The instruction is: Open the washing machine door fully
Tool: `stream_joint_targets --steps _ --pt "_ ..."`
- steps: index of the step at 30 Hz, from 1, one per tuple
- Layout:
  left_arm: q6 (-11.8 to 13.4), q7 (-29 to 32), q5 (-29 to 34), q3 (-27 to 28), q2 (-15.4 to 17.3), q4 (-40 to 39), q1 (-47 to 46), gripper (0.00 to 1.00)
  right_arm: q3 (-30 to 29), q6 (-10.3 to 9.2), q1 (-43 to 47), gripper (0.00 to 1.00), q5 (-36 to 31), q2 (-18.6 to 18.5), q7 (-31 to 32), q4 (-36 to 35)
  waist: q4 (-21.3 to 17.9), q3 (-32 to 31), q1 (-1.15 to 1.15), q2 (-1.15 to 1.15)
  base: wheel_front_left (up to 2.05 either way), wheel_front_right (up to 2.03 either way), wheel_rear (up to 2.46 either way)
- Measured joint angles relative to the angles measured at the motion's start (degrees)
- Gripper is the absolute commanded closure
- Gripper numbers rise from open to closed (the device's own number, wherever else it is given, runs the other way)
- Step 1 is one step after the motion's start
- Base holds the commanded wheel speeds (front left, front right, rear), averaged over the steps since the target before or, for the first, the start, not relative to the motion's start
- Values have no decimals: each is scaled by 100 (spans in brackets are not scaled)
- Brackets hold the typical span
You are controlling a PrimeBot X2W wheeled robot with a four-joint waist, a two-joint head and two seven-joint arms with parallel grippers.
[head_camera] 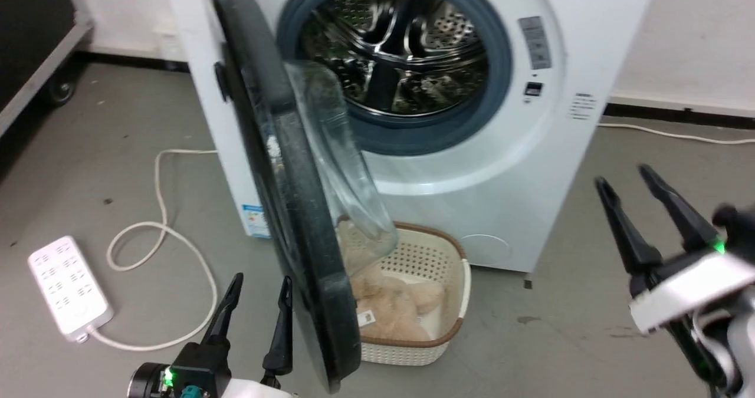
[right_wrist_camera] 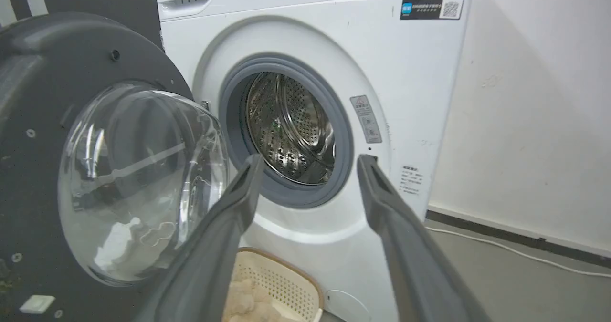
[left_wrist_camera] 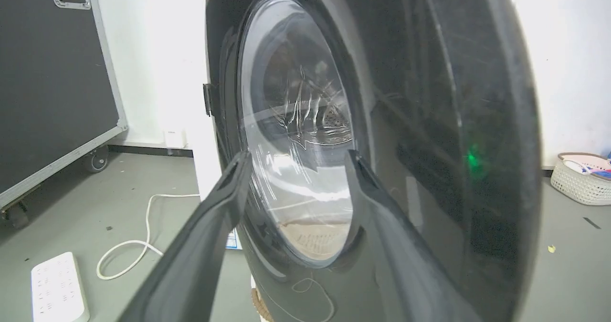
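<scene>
One white washing machine (head_camera: 531, 209) at the back, on grey floor against a pale wall. Faces the head camera with the round hole uncovered, grey gasket ringing a perforated steel drum (head_camera: 395, 50).

Then the washing machine door (head_camera: 277, 168). Hangs from the hinge at the left of the hole, swung out toward the camera and seen nearly edge-on, glossy black with the clear glass bowl bulging to the right. Stands well clear of the hole, not yet folded back against the machine's front.

Far left, a black wheeled case (head_camera: 29, 32) with metal edging.

In front of the machine, partly behind the door's lower edge, a cream perforated basket (head_camera: 463, 286) with a brown rim. Holds beige fluffy fabric (head_camera: 389, 309).

Left end effector (head_camera: 261, 279) at lower left. Spread and empty, just beside the door's outer face near the bottom; cannot tell whether touching. Points at the glass window in the left wrist view.

Right end effector (head_camera: 622, 175) at lower right. Spread wide, empty, well apart from door and machine.

On the floor at left, a white power strip (head_camera: 68, 283) and a looping white cable (head_camera: 157, 180).
</scene>
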Motion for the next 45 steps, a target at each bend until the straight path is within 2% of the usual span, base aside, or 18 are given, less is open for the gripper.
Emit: stream_joint_targets --steps 3,8,11,15,24,25,26,29,33,39,45 --pt "-29 0 1 58 -2 -5 18 0 -426 0 399 0 -995 286 -359 -48 -152 -24 0 0 0 0 0" --pt "-69 0 1 152 -12 20 121 0 -1376 0 1375 0 -2236 1388 -655 -372 -287 -23 0 0 0 0 0" --pt "-86 0 1 197 -18 64 147 0 -1671 0 1892 0 -2688 1935 -746 -506 -304 -3 0 0 0 0 0" --pt "-121 0 2 240 -22 147 240 0 -1835 1 2314 0 -2859 2124 -856 -519 -306 16 0 0 0 0 0" --pt "-166 0 3 374 -29 227 329 0 -1897 1 2443 0 -2729 2135 -990 -356 -286 31 0 0 0 0 0" --pt "-169 0 8 377 -31 227 329 13 -1884 1 2442 0 -2729 2136 -995 -335 -281 36 0 0 0 0 0" --pt "-172 0 13 372 -31 224 329 100 -1880 1 2441 0 -2729 2137 -996 -319 -273 41 0 0 0 0 0" --pt "-226 0 63 381 -35 146 326 100 -1884 1 2436 0 -2729 2137 -1011 -288 -238 49 0 0 0 0 0" --pt "-134 1 94 587 -57 -227 311 100 -1873 1 2423 0 -2728 2137 -1013 -275 -212 38 0 0 0 0 0" --pt "9 -1 54 961 -82 -1424 -59 100 -1880 1 2418 0 -2721 2139 -1015 -224 -161 -10 0 0 0 0 0" --pt "185 -5 166 983 -101 -2688 -903 100 -1852 1 2371 0 -2719 2140 -1021 -188 -132 -44 0 0 0 0 0"
